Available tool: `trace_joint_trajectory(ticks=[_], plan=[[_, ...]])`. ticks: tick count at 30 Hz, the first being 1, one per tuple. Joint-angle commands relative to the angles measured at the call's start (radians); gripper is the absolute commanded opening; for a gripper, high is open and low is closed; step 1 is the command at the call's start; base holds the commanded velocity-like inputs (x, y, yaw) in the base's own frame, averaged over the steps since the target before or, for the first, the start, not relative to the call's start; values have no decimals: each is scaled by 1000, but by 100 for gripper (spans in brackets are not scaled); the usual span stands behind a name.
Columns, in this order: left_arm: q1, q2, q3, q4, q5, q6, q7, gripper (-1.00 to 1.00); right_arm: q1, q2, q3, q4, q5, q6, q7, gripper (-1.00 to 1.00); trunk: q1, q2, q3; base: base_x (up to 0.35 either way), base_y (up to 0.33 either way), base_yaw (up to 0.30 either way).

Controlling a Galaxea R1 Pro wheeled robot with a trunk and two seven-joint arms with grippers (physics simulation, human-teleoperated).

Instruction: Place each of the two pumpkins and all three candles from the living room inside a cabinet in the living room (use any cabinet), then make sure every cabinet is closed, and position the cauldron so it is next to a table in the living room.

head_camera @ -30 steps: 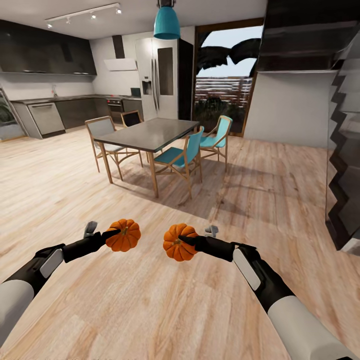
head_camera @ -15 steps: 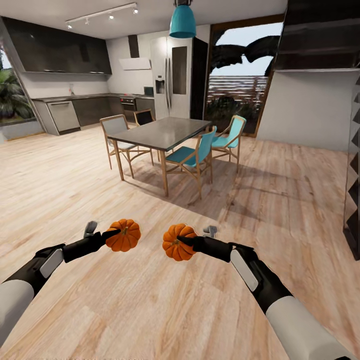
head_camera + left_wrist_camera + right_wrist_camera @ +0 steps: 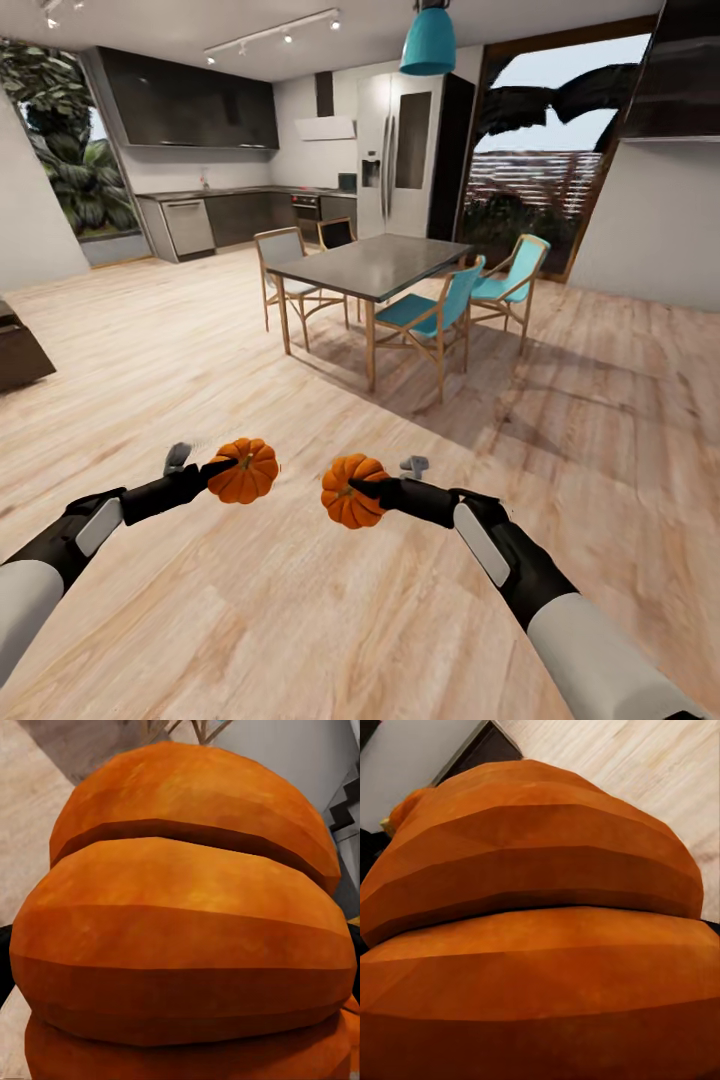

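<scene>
Pumpkins (image 3: pixel 243 471) (one per gripper (image 3: pixel 222 466)) aloft.

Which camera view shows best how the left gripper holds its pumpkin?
The head view is best: the left gripper is shut on the left pumpkin, held above the wooden floor. The left wrist view shows that pumpkin too close, as orange ribs. The right wrist view shows the other pumpkin.

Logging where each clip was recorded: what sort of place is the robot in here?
Likely an open-plan home kitchen and dining area: a dining table with chairs, dark kitchen units, a tall fridge. Each gripper holds a pumpkin over wood floor.
</scene>
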Motion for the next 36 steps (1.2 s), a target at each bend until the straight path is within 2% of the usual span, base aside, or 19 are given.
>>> trace_joint_trajectory(ticks=[1, 10, 16, 23, 36], plan=[[0, 1, 2, -1, 4, 2, -2, -100, 0, 0, 0, 1, -4, 1, 0, -100, 0, 0, 0, 0, 0, 288], [0, 0, 1, -2, 2, 1, -3, -100, 0, 0, 1, 15, -5, -40, 0, -100, 0, 0, 0, 0, 0, 285], [1, 1, 1, -1, 3, -8, -3, -100, 0, 0, 7, 17, -6, -42, 0, -100, 0, 0, 0, 0, 0, 258], [4, 1, 1, 0, 4, -12, -6, -100, 0, 0, 6, 18, -6, -45, 2, -100, 0, 0, 0, 0, 0, 86], [6, 1, 1, 0, 4, -14, -6, -100, 0, 0, 7, 18, -6, -45, 2, -100, 0, 0, 0, 0, 0, 278]])
